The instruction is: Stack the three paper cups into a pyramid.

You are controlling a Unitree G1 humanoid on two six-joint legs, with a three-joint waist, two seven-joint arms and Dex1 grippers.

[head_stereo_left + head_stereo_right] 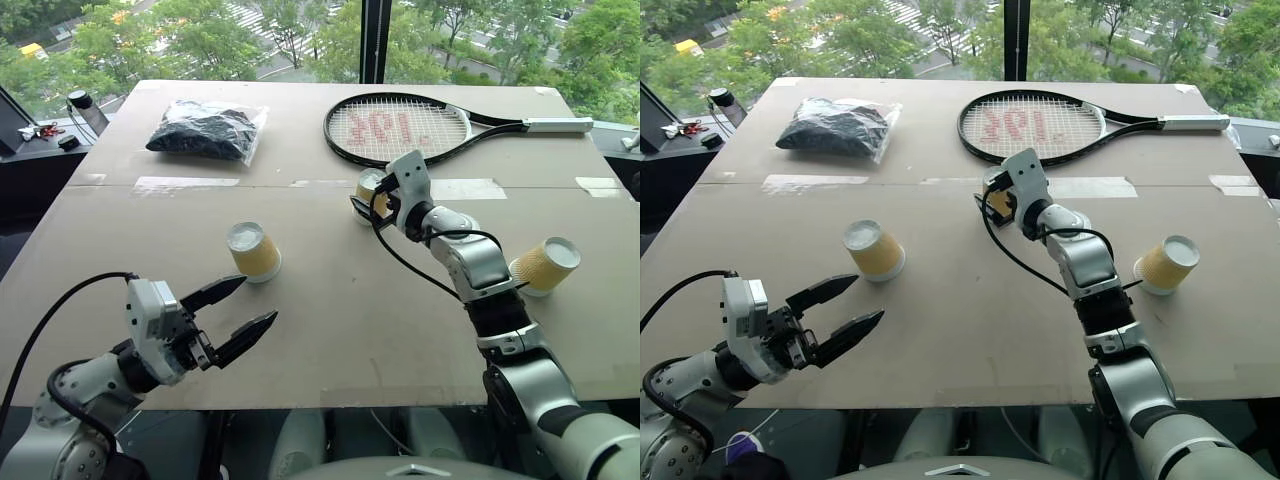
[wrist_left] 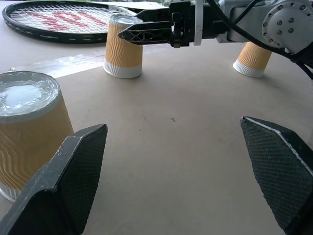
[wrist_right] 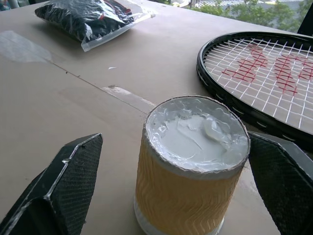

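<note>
Three yellow-orange ribbed paper cups stand upside down on the brown table (image 1: 330, 320). One cup (image 1: 254, 250) is at the left centre, and another (image 1: 546, 265) is at the right. The third cup (image 3: 190, 166) stands just in front of the racket's head. My right gripper (image 1: 375, 200) is open, with one finger on each side of this third cup and a gap only on the left side. My left gripper (image 1: 256, 300) is open near the table's front left, empty, just short of the left cup (image 2: 29, 127).
A black tennis racket (image 1: 400, 128) with red lettering lies at the back right. A clear bag of dark stuff (image 1: 205, 130) lies at the back left. Strips of clear tape (image 1: 180, 184) cross the table's seam. Small items sit on a dark side surface (image 1: 60, 135) at the left.
</note>
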